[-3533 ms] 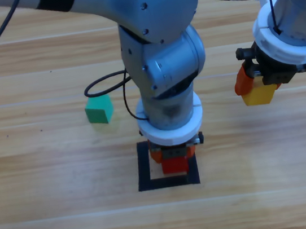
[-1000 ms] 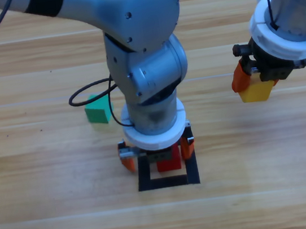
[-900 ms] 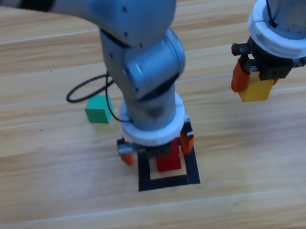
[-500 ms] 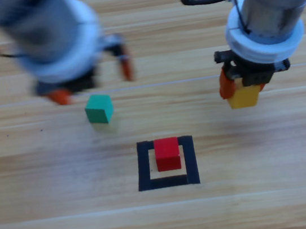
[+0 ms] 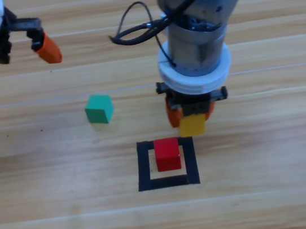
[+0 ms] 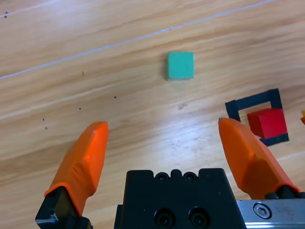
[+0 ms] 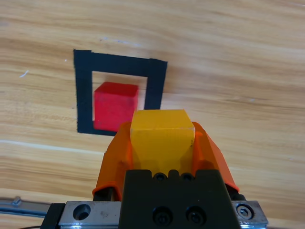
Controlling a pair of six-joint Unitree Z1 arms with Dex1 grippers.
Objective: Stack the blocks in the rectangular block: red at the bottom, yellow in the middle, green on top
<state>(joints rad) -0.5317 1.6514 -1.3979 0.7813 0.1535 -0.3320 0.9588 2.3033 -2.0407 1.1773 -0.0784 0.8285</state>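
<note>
Nearest the camera's bottom edge in the high view lies the rectangular block (image 5: 144, 167), a black tape outline on the wooden table (image 5: 277, 188). Inside it sits the red cube (image 5: 167, 153), resting on the bare wood toward the 12 o'clock side of the outline, with nothing on top of it. In the right wrist view the same cube (image 7: 116, 106) lies within the tape square (image 7: 83, 90).

Just past the outline, at about 1 o'clock from the red cube, hangs the right gripper (image 5: 191, 117), its jaws clamped on the yellow cube (image 5: 192, 125). The yellow cube sits over the tape's 12 o'clock edge, near the red cube but not above its centre. The right wrist view shows the yellow cube (image 7: 162, 136) gripped between the two orange jaws of this gripper (image 7: 162, 143), one pressed to each side.

At about 10 o'clock from the red cube, well apart from the outline, the green cube (image 5: 99, 109) rests alone on the wood; the left wrist view also shows it (image 6: 180, 65).

Farthest off, toward 10 o'clock at the picture's top-left corner, the left gripper (image 5: 15, 45) waits, its jaws spread wide apart with nothing between them (image 6: 167, 148).
</note>
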